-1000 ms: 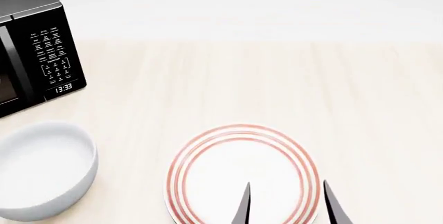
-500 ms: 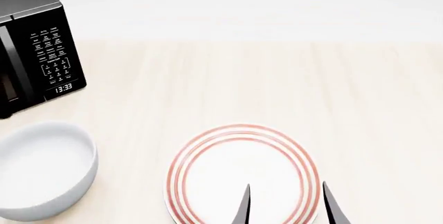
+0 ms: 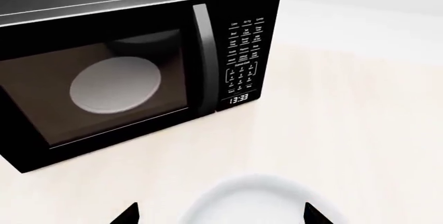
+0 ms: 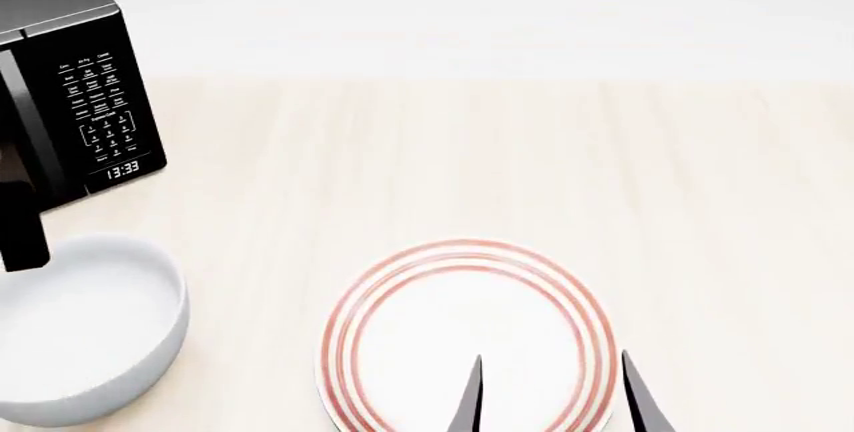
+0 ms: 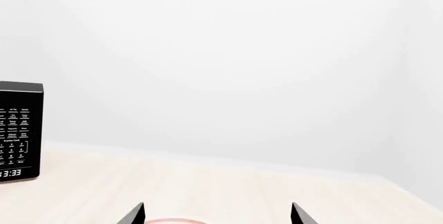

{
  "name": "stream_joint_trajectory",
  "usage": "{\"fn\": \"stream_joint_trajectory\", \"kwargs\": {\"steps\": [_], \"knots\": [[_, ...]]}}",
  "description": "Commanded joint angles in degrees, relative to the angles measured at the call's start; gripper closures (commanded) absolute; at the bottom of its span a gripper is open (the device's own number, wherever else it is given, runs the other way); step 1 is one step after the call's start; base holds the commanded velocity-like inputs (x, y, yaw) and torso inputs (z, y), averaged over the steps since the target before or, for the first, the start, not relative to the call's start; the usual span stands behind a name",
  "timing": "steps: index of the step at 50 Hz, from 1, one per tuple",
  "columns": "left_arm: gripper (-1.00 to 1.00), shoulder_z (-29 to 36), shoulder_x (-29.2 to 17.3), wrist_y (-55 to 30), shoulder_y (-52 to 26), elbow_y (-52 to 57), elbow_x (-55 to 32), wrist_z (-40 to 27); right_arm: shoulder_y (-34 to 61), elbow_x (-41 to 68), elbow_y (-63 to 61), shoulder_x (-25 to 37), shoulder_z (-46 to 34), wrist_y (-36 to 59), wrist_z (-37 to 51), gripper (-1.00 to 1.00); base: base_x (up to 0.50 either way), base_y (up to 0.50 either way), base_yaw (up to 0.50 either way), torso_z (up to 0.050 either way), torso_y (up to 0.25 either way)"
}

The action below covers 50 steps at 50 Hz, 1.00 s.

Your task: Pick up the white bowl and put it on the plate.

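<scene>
1. Barely begun, by the look of it: white bowl (image 4: 83, 327) resting on the counter (image 4: 534, 152) well to the left of the plate (image 4: 463, 335), not yet lifted.
2. Plate bare, nothing set on it.
3. Left gripper (image 3: 220, 214) spread wide, tips straddling the far rim of the white bowl (image 3: 252, 200) with no contact visible; nothing held.
4. Right gripper (image 4: 547, 392) also spread wide and holding nothing, tips hanging over the plate's near half.
5. Left to do, as judged: close on the bowl, lift, carry right to the plate, set down.
6. Head view alone showing bowl and plate together, apart.
7. Left wrist view alone showing the microwave (image 3: 132, 63) door and the round turntable inside, just behind the bowl.
8. Right wrist view giving only a sliver of the plate's red rim (image 5: 169, 220), blank wall and the microwave's keypad.
</scene>
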Motion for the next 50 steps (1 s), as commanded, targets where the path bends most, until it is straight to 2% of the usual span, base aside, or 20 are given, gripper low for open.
{"fn": "stream_joint_trajectory", "kwargs": {"steps": [1, 50], "knots": [[-1.00, 0.0, -0.1, 0.5, 1.7, 0.2, 0.1, -0.7, 0.1, 0.3, 0.1, 0.3, -0.3, -0.1, 0.4, -1.00, 0.00, 0.00, 0.00, 0.000, 0.000], [-1.00, 1.3, 1.0, 4.0, 5.3, -4.7, 2.5, 2.0, 0.4, 1.0, 1.4, 1.4, -1.5, -0.9, 1.5, -1.00, 0.00, 0.00, 0.00, 0.000, 0.000]]}}
